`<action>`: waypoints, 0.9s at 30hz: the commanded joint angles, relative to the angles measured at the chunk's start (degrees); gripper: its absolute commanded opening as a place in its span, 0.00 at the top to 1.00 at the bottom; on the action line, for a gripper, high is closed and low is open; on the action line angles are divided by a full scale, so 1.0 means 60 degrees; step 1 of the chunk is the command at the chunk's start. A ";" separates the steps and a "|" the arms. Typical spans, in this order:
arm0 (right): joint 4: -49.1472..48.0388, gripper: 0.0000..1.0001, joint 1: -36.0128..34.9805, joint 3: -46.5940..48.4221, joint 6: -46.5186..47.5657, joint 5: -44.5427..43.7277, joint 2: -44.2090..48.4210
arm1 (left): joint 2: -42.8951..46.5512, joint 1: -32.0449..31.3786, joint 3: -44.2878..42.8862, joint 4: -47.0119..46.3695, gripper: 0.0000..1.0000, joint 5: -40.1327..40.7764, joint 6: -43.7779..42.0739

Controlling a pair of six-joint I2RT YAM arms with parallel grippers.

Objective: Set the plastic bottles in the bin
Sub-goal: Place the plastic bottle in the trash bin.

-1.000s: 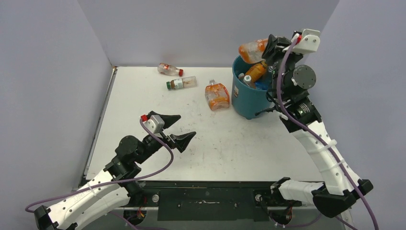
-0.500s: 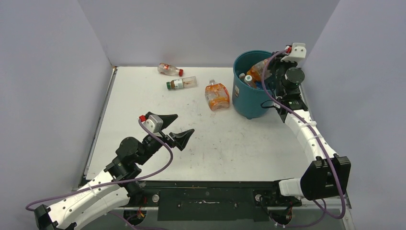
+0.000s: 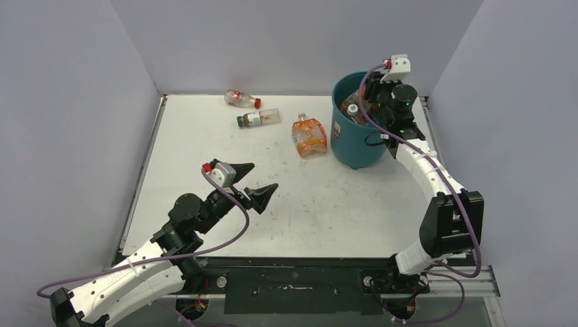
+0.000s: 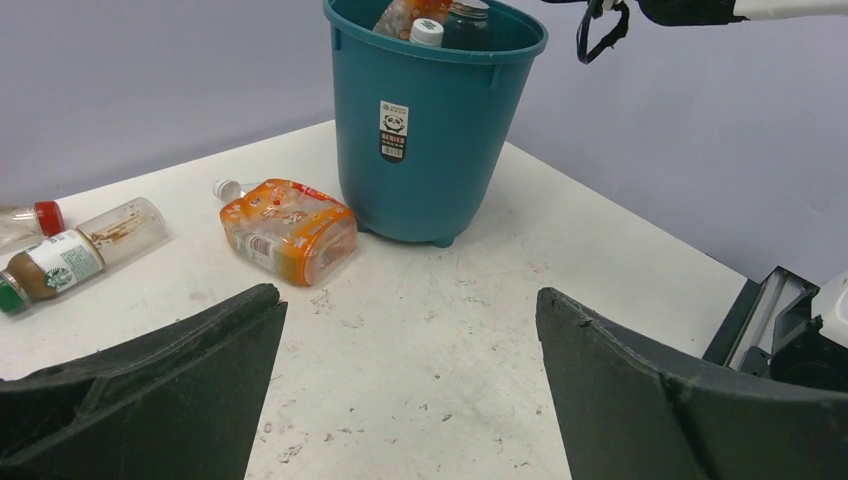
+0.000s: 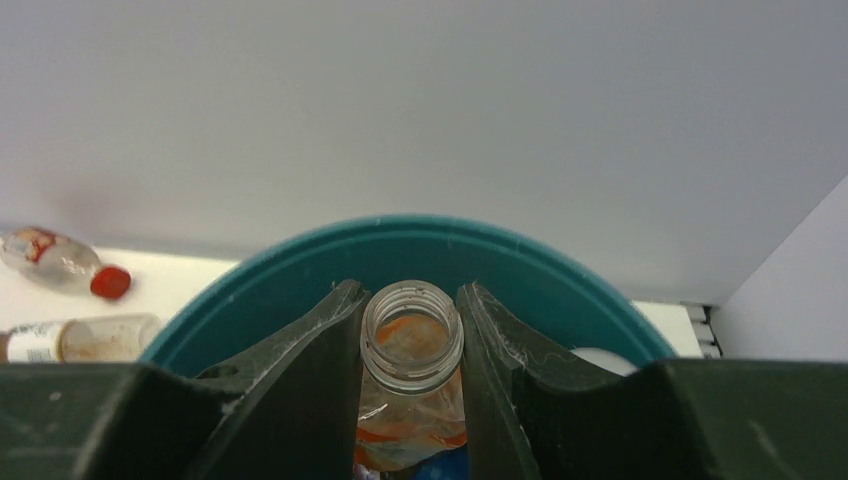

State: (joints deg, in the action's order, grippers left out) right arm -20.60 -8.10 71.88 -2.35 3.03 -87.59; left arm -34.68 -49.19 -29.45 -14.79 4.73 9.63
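Over the teal bin (image 3: 354,146) at the upper right of the overhead frame, my right gripper (image 5: 411,295) has its jaws clamped on the neck of a capless clear bottle (image 5: 411,345), held at the bin's mouth. At lower left, my left gripper (image 3: 264,176) hovers above the table (image 3: 341,211), jaws spread wide and holding nothing. Three more lie left of the bin: a crushed orange-labelled bottle (image 3: 309,136) just beside it, then a green-capped bottle (image 3: 259,118) and a red-capped bottle (image 3: 242,99) toward the upper left.
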 commanded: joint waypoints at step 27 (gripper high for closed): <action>0.2504 0.04 -0.0343 0.1480 -0.1025 -0.0014 0.1004 | -0.0270 -0.0049 -0.0321 -0.0084 0.04 0.0076 0.0026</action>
State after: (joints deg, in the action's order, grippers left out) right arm -7.60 -9.39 74.98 -4.75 4.23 -88.55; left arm -36.62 -49.19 -29.45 -14.70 4.71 9.63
